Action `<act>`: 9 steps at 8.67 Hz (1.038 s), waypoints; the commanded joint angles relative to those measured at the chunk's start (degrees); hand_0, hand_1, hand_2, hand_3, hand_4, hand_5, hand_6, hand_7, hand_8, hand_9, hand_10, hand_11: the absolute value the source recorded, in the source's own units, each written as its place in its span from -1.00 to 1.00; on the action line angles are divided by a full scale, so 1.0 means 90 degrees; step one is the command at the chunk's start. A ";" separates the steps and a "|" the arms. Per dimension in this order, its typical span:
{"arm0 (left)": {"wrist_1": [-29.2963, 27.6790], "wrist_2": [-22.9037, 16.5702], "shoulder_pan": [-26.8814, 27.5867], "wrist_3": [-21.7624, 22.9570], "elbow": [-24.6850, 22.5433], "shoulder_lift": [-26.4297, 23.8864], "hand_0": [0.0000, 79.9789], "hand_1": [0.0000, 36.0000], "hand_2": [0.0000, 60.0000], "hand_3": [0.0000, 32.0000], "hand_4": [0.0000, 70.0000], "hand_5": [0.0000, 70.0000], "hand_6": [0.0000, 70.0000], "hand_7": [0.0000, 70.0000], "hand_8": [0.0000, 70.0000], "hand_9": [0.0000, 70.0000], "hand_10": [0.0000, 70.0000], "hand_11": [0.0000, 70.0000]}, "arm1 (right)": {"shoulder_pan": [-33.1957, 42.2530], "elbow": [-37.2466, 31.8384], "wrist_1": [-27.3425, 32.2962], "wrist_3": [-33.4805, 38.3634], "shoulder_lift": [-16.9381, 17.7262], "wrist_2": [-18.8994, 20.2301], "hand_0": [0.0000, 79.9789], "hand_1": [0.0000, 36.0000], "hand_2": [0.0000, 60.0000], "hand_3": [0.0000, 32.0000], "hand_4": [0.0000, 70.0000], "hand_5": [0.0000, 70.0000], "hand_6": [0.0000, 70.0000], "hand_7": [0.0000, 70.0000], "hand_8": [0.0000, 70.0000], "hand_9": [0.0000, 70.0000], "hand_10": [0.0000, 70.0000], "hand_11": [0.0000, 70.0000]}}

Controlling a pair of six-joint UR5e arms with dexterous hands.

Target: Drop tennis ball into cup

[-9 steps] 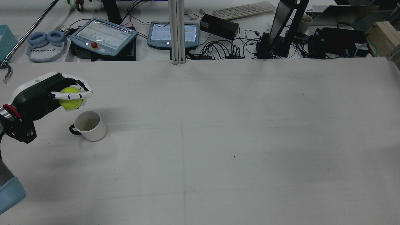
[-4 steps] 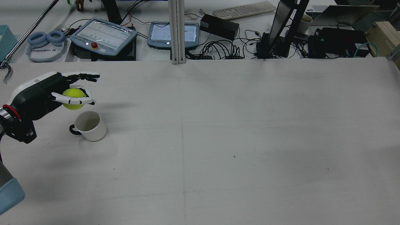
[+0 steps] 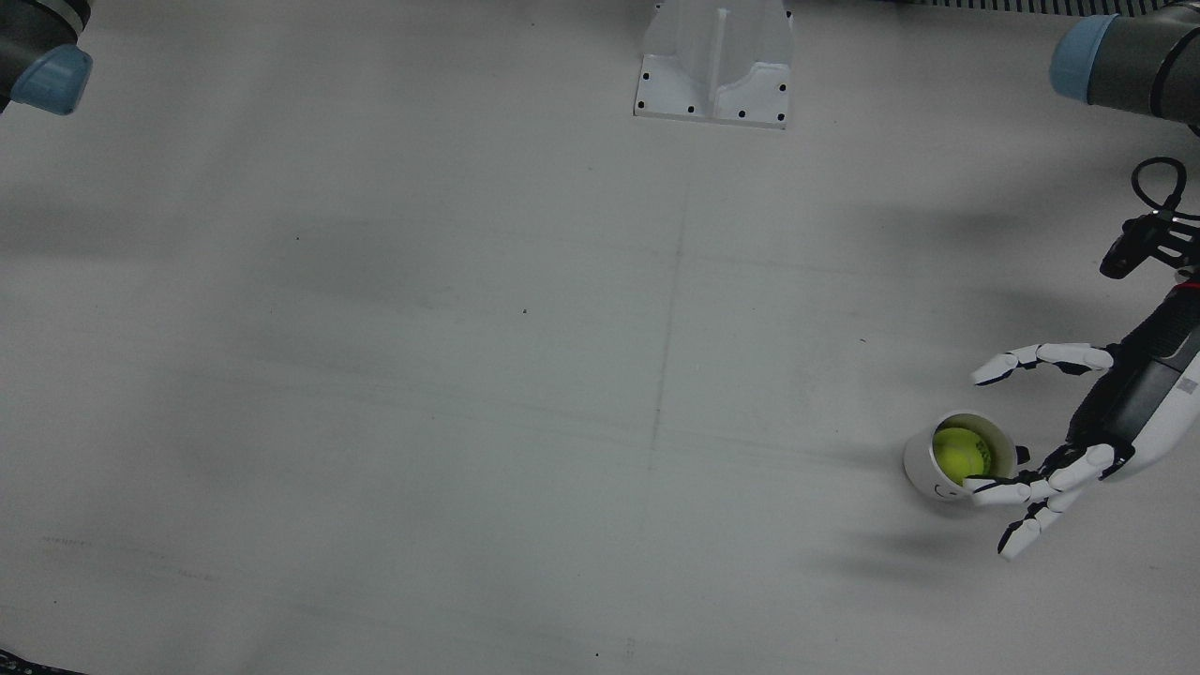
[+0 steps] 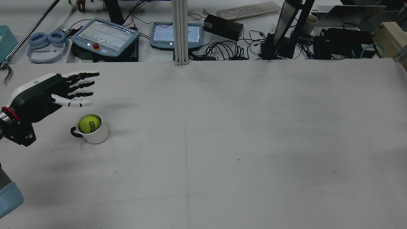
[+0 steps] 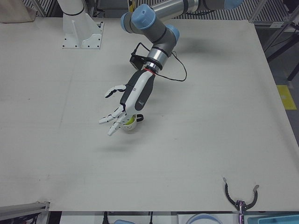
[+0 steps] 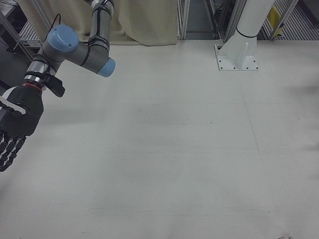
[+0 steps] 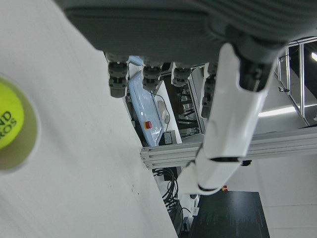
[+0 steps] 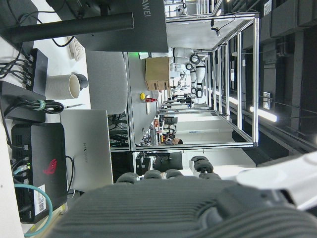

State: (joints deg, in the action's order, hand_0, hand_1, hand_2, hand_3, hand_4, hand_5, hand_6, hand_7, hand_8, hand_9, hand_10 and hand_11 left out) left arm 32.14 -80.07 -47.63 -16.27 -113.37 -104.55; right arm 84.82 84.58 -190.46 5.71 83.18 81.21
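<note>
The tennis ball (image 4: 89, 124) is seen lying inside the cup (image 4: 92, 128), its printed lettering turned upward in the rear view and its yellow top showing within the white rim in the front view. The cup stands upright on the table (image 4: 222, 143), near the table's edge on the robot's left side, with its dark handle pointed toward that edge. No tilt of the cup can be made out.

Just beyond the cup, and raised above it, the left hand (image 4: 47, 92) is held fully spread, its fingers (image 4: 81, 84) stretched out flat and apart, with nothing in its hold. In the left-front view the fingertips are seen over and in front of the cup, but whether the cup is touched cannot be told from there; in the rear view a clear gap is shown between hand and rim.

The right hand (image 6: 16, 124) is seen at the opposite side of the table, well apart from the cup, its fingers extended roughly level and nothing grasped.

The drop is judged to be done, and the task essentially complete. What remains is judged to be only a withdrawal: the left hand would need to be lifted up and away so that the rim and handle are not brushed.
</note>
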 commanded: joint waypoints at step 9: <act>-0.0365 -0.0604 -0.3387 -0.0527 -0.0296 0.0606 0.94 1.00 0.63 -1.00 -1.00 -0.68 -0.98 -1.00 -1.00 -1.00 -1.00 -0.94 | 0.0000 0.0006 0.0000 0.0000 0.0006 0.0000 -1.00 -1.00 -1.00 -1.00 -1.00 -1.00 -1.00 -1.00 -1.00 -1.00 -1.00 -1.00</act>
State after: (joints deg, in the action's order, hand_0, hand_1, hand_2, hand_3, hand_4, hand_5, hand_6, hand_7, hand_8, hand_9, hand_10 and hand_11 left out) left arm 32.86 -84.47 -72.72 -21.13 -118.90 -105.26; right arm 84.83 84.64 -190.48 5.71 83.15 81.21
